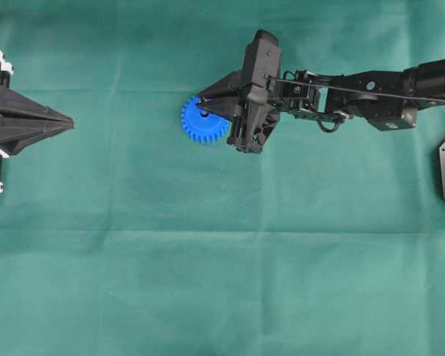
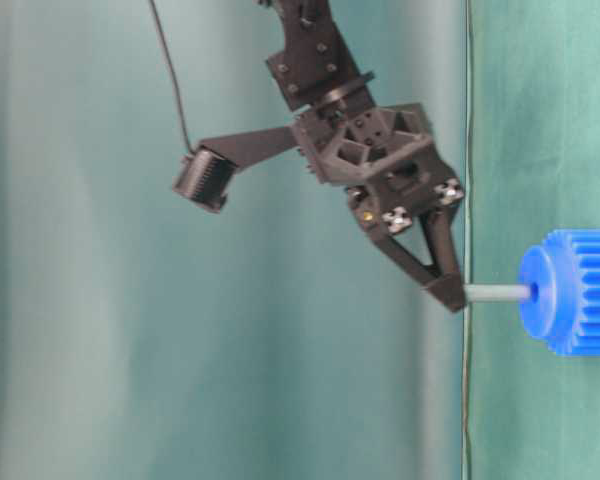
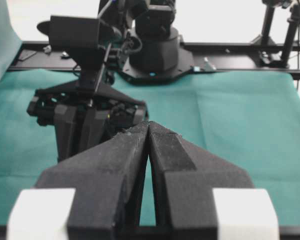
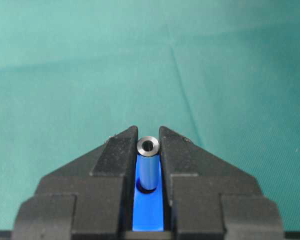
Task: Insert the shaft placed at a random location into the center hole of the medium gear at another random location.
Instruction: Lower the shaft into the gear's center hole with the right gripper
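I am clamping my right jaws (image 4: 148, 134) on the small silvery-grey metal shaft (image 4: 148, 167), gripping it near its upper end, while its lower end is sitting at (or just inside, I cannot tell how deep) the small dark center hole in the hub of the bright blue plastic toothed gear (image 1: 202, 121). The gear is lying flat on the green cloth-covered counter (image 1: 222, 259), a little left of the middle and toward the far side in the overhead view.

What is worrying me is the tilt. In the table-level view my right jaws (image 2: 450, 292) are coming at the shaft (image 2: 497, 293) at an angle, so if I push while the pin is leaning, it could jam against the rim of the hole, or the light gear (image 2: 572, 292) could slide or tip on the soft cloth. Letting go too early is the other risk: a barely seated pin could topple and roll away. My grip is also narrow, so the pin could slip between the pads under pressure.

Nothing is standing in the way. My left jaws (image 1: 68, 122) are resting pressed together at the left edge, well apart from the gear, holding nothing.
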Available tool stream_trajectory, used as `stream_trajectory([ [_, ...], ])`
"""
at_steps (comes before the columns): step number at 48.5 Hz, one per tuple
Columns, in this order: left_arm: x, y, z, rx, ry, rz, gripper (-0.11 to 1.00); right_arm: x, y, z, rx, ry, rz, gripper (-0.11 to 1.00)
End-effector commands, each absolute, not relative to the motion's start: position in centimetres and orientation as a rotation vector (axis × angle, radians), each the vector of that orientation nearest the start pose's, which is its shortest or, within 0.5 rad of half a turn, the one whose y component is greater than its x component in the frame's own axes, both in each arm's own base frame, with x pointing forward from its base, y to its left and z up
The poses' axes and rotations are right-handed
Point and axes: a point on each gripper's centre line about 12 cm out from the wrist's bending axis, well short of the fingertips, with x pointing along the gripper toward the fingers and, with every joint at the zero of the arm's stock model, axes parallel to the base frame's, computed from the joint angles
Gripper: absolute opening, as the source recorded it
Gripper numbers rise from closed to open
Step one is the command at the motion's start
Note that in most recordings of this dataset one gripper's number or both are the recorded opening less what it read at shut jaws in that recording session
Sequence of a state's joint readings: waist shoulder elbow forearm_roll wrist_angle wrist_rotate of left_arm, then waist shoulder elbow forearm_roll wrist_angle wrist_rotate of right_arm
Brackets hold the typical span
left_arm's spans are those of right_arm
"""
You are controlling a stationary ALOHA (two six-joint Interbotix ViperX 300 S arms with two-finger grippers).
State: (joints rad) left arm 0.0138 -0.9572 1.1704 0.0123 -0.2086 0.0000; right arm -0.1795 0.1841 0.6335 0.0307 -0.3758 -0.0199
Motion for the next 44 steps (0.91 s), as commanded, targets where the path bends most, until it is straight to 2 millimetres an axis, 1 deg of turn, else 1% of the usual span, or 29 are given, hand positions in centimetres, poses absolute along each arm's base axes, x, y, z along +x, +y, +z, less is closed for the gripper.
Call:
stream_trajectory([
  [1,20.2,0.3,29.0,0.015,-0.012,0.014,0.0,42.3,-7.6,14.9,0.042,0.416,-0.186,0.13],
  [8,20.2,0.3,29.0,0.017,-0.014,0.014,0.0,42.2,-7.6,14.3,0.047,0.432,-0.187,0.13],
  [17,20.2,0.3,29.0,0.015,-0.014,0.014,0.0,42.2,-7.6,13.9,0.048,0.439,-0.187,0.13],
  [32,20.2,0.3,29.0,0.015,-0.014,0.014,0.0,42.6,-7.6,12.4,0.048,0.454,-0.187,0.13],
  [44,20.2,0.3,29.0,0.017,-0.011,0.014,0.0,42.8,-7.7,11.7,0.047,0.448,-0.188,0.13],
])
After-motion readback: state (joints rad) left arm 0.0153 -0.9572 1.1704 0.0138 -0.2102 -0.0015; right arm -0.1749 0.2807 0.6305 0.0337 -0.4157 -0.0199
